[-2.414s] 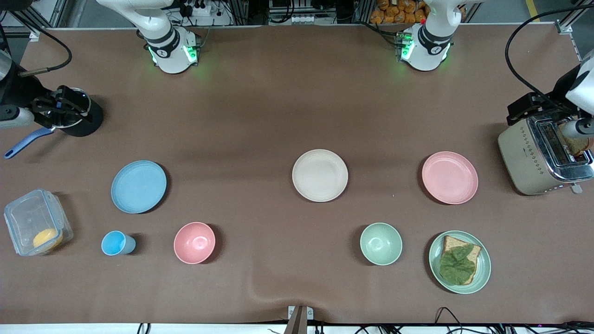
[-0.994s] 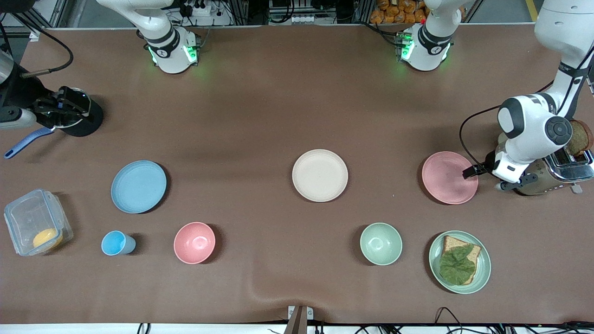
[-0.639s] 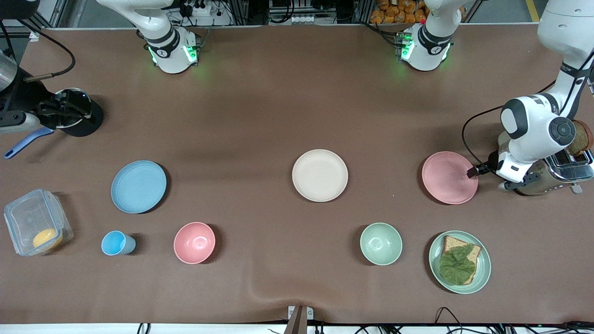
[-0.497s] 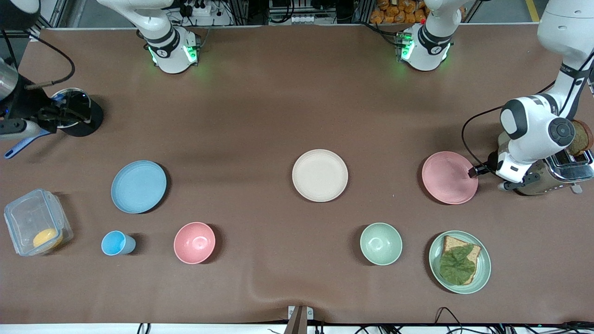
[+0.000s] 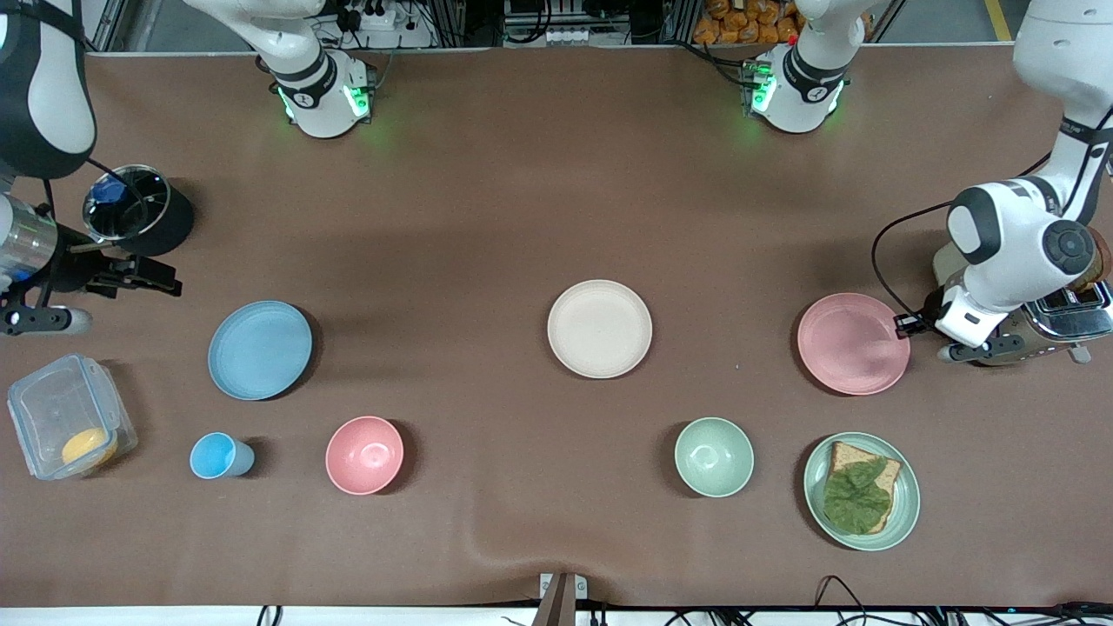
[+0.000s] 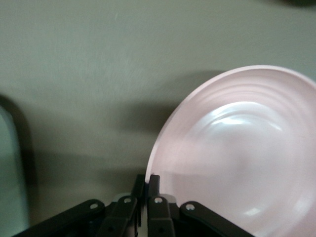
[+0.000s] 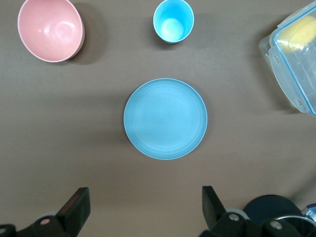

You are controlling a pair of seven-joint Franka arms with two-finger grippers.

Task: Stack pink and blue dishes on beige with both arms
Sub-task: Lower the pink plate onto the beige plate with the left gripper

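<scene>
The pale pink plate (image 5: 852, 343) lies toward the left arm's end of the table, beside the toaster. My left gripper (image 5: 904, 325) is shut on its rim on the toaster side. In the left wrist view the two fingers (image 6: 147, 180) pinch the edge of the pink plate (image 6: 237, 158), which looks tilted up. The beige plate (image 5: 599, 329) sits bare mid-table. The light blue plate (image 5: 259, 349) lies toward the right arm's end. My right gripper (image 5: 167, 285) hangs open and empty over the table between the black pot and the blue plate (image 7: 165, 118), fingertips (image 7: 79, 205) wide apart.
A toaster (image 5: 1035, 335) stands by the left gripper. A green plate with toast (image 5: 904, 504), a green bowl (image 5: 714, 456), a pink bowl (image 5: 364, 455) and a blue cup (image 5: 217, 456) lie nearer the camera. A clear container (image 5: 69, 409) and a black pot (image 5: 139, 209) stand at the right arm's end.
The left gripper has shut on the pink plate's rim and the plate has shifted slightly toward the toaster. The right arm has left the black pot and moved toward the blue plate.
</scene>
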